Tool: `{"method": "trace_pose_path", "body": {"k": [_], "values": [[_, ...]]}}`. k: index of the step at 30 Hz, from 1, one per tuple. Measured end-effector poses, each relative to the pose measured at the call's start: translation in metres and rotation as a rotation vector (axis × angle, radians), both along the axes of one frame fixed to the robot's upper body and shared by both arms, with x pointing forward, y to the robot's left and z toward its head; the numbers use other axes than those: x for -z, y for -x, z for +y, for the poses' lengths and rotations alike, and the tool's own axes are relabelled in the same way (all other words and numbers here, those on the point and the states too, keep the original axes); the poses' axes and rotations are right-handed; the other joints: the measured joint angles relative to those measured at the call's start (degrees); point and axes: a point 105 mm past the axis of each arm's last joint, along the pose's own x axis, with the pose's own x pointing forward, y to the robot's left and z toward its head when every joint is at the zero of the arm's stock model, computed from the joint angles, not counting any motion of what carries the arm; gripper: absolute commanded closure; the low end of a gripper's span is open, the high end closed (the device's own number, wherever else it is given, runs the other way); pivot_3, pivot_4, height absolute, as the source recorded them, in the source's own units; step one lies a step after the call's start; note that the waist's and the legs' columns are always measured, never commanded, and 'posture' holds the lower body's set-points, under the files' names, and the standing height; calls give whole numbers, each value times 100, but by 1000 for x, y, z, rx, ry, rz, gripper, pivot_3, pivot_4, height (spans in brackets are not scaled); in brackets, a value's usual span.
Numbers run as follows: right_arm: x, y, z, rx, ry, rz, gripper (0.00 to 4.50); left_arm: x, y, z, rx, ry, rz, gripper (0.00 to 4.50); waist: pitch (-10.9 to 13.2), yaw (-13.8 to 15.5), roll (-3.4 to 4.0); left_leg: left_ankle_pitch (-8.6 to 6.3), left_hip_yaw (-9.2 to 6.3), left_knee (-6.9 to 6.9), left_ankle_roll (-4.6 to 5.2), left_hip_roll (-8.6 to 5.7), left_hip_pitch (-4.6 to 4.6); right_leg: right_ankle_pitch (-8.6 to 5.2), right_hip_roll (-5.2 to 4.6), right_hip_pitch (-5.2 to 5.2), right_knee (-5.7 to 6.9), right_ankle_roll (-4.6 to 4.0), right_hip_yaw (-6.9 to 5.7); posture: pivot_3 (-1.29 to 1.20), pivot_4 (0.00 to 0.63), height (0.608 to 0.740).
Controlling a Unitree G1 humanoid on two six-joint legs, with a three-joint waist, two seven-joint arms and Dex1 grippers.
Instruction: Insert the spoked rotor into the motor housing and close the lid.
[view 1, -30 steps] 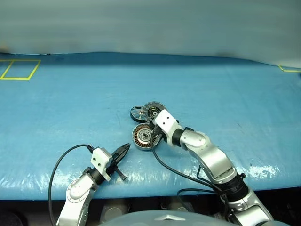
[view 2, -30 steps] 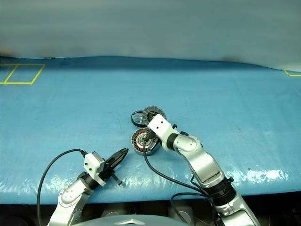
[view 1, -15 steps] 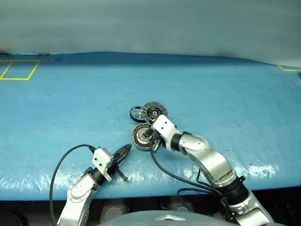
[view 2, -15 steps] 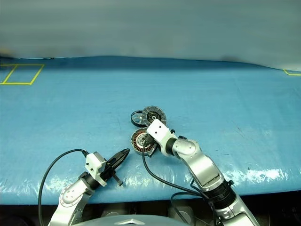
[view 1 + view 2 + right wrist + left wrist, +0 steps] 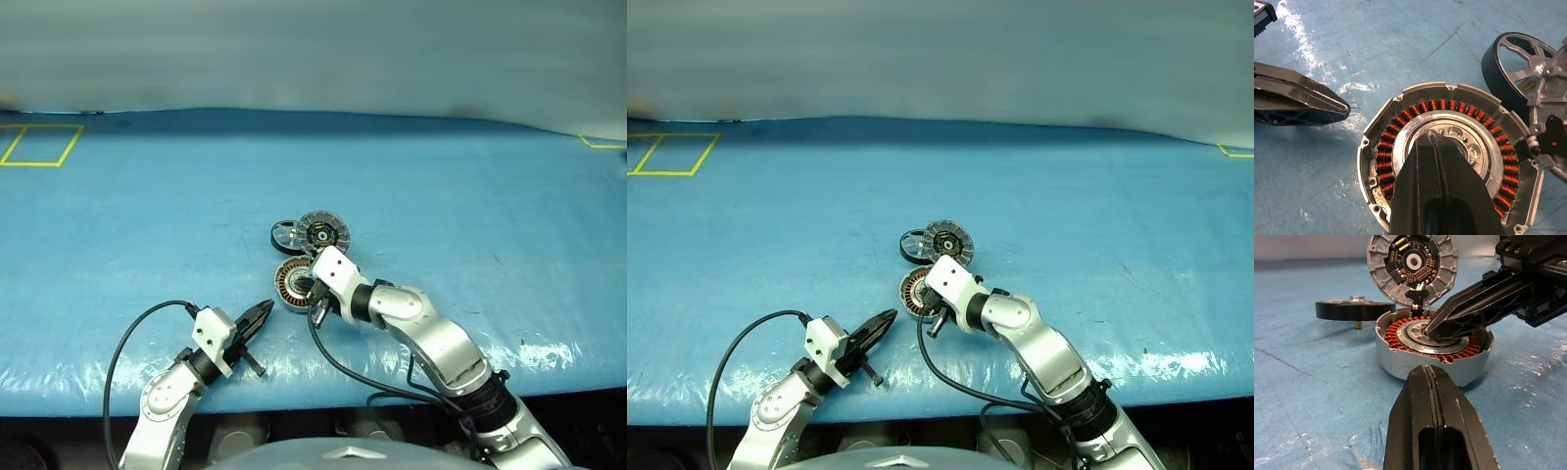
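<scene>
copper-ringed motor housing [image 5: 1432, 350] under closed right gripper [image 5: 1431, 329], lid [image 5: 1411, 265] upright

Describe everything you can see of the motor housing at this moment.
The motor housing is a round, shallow, silver-rimmed metal case lying flat on the blue table cover. A ring of copper windings surrounds its silver centre plate. The lid stands open at its hinge. The shut right claw tips onto the centre plate.

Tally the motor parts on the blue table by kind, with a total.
Black-rimmed spoked rotor wheel: 1
Round silver motor housing with copper windings: 1
Grey segmented hinged lid, standing open: 1
Total: 3
</scene>
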Motion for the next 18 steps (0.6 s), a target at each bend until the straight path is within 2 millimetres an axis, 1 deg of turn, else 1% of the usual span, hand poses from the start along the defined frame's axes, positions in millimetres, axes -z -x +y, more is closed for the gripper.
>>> {"method": "trace_pose_path", "body": {"k": [4, 8, 11, 14, 16, 18], "values": [[-1, 0, -1, 14, -9, 0, 4490, 0, 0, 0, -3, 0, 3, 4500, 0, 0, 0, 0, 0, 0, 0, 0, 0, 0, 0, 0, 0, 0, 0, 0, 150, 740], [-13, 4, -6, 20, -49, -19, 4490, 0, -1, 3, -24, -3, 2, 4500, 0, 2, 0, 0, -1, 0, 0, 0, -2, 1, -1, -1, 0, 2, 0, 0, 150, 740], [-19, 12, -10, 19, -84, -22, 4490, -1, -6, 13, -64, -16, 2, 4500, 0, 5, -1, 0, -2, 0, 0, 0, -3, 1, 0, -2, 0, 2, -1, 0, 150, 740], [-18, 20, -17, 28, -93, -15, 4490, -6, -16, 25, -113, -14, 11, 4500, 0, 9, -1, 0, -4, 2, 0, 0, -3, 1, 0, -1, 0, 2, -1, 0, 150, 740], [-18, 26, -21, 38, -112, -1, 4490, -14, -27, 32, -146, -16, 11, 4500, -1, 8, -2, 1, -5, 5, -1, 0, -2, 1, 1, 3, 0, 6, -1, 0, 150, 740], [-16, 32, -27, 50, -126, 7, 4490, -25, -38, 36, -155, 2, 4, 4500, -1, 10, -2, 1, -4, 6, 0, -2, -2, 3, 0, 6, 0, 8, 0, 0, 150, 740]]}}
